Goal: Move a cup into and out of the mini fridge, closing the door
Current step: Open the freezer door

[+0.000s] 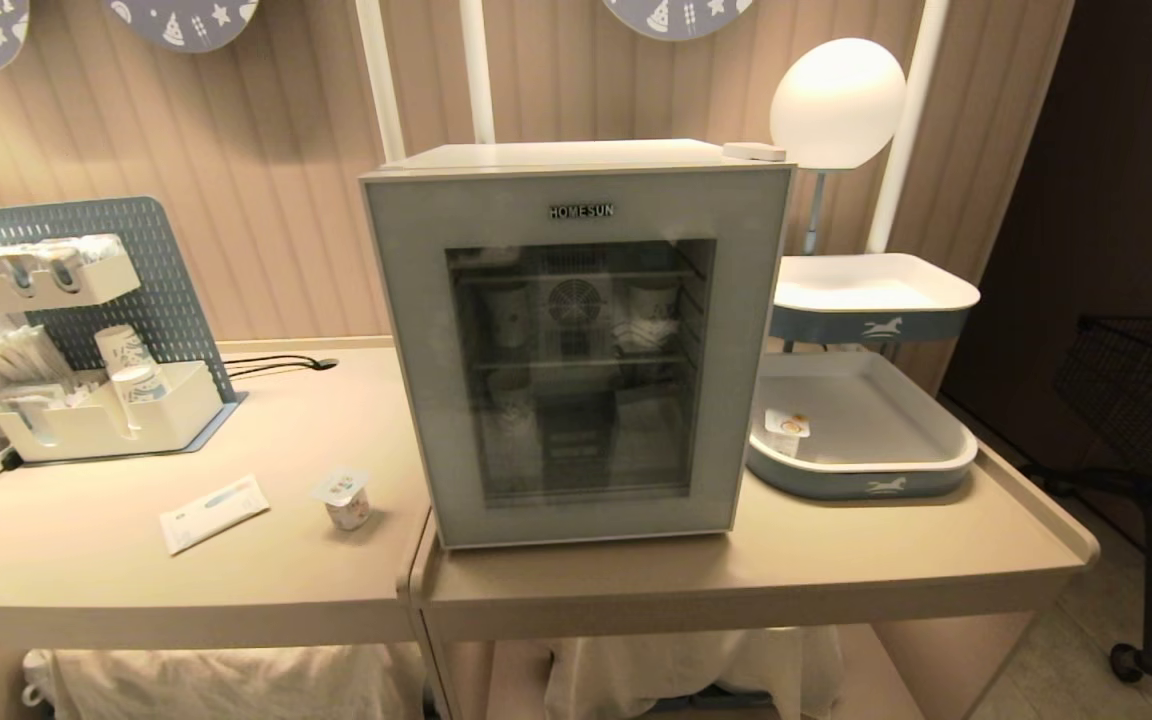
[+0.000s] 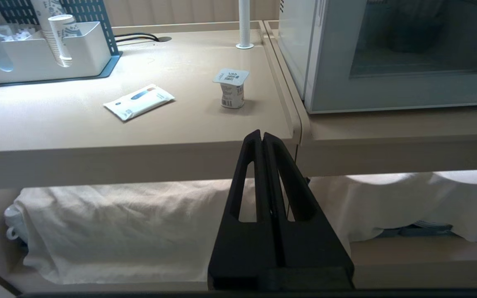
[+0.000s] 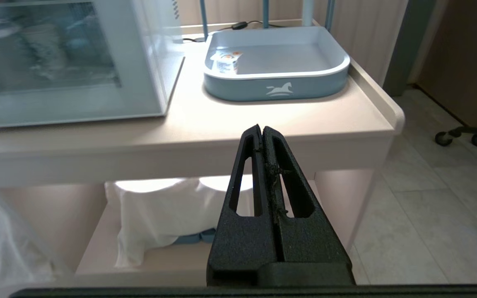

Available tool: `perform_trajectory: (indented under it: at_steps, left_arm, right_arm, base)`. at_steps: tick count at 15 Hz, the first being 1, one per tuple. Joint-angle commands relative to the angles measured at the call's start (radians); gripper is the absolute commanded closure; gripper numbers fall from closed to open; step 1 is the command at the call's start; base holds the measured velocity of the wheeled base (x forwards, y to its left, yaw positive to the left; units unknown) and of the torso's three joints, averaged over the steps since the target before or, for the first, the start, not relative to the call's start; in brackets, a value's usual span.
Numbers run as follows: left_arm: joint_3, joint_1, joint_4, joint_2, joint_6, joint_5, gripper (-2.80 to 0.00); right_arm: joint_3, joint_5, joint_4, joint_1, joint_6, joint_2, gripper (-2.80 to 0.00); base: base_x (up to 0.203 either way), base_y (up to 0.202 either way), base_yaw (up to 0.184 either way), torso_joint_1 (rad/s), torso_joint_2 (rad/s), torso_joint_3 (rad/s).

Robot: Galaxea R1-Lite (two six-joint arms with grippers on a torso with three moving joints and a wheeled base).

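Clearly "HOMESUN" (capitals) atop the door (image 1: 576, 350)

Two beige tabletops (image 1: 236, 590) meet edge to edge. The left carries the cup (image 1: 344, 497) near the seam, a flat packet (image 1: 213, 513) and a white organiser (image 1: 106, 415) at its back. The right carries the mini fridge (image 1: 576, 340) by the seam and a blue tray (image 1: 861, 470) towards its right edge.

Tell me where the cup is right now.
In the head view the cup stands upright on the counter, left of the fridge, just off its lower left corner, with a flat white packet further left.
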Motion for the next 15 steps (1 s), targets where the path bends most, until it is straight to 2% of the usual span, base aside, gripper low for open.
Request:
perform_trajectory:
  at_steps: [1, 3, 8, 9, 11, 13, 15]
  left_arm:
    - [0.001, 0.0, 0.001, 0.0, 0.0, 0.0, 0.0]
    - [0.0, -0.001, 0.001, 0.0, -0.003, 0.0, 0.0]
    - [-0.006, 0.0, -0.003, 0.0, 0.001, 0.003, 0.0]
    - [-0.047, 0.001, 0.008, 0.001, 0.006, 0.012, 0.0]
    - [-0.236, 0.0, 0.097, 0.017, 0.01, 0.047, 0.0]
    - [-0.55, 0.001, 0.247, 0.086, 0.002, 0.062, 0.0]
    - [-0.851, 0.001, 0.361, 0.267, -0.03, 0.075, 0.0]
  right_arm:
    - [-0.001, 0.0, 0.0, 0.0, 0.0, 0.001, 0.0]
    - [0.0, -0.001, 0.0, 0.0, 0.0, 0.001, 0.0]
    - [0.0, 0.001, 0.0, 0.0, -0.002, 0.001, 0.0]
    - [-0.001, 0.001, 0.0, 0.0, -0.002, 0.003, 0.0]
    - [-0.001, 0.001, 0.0, 0.0, -0.002, 0.001, 0.0]
    - [-0.001, 0.001, 0.0, 0.0, -0.002, 0.001, 0.0]
    - [-0.001, 0.001, 0.0, 0.0, -0.002, 0.001, 0.0]
  base:
    - [0.195, 0.0, 0.002, 0.001, 0.01, 0.002]
    - [0.159, 0.0, -0.003, 0.004, 0.01, -0.002]
    - [0.0, 0.0, 0.0, 0.0, 0.0, 0.0]
    - [0.0, 0.0, 0.0, 0.0, 0.0, 0.0]
    - [0.0, 0.0, 0.0, 0.0, 0.0, 0.0]
    - [0.0, 0.0, 0.0, 0.0, 0.0, 0.0]
    - [0.0, 0.0, 0.0, 0.0, 0.0, 0.0]
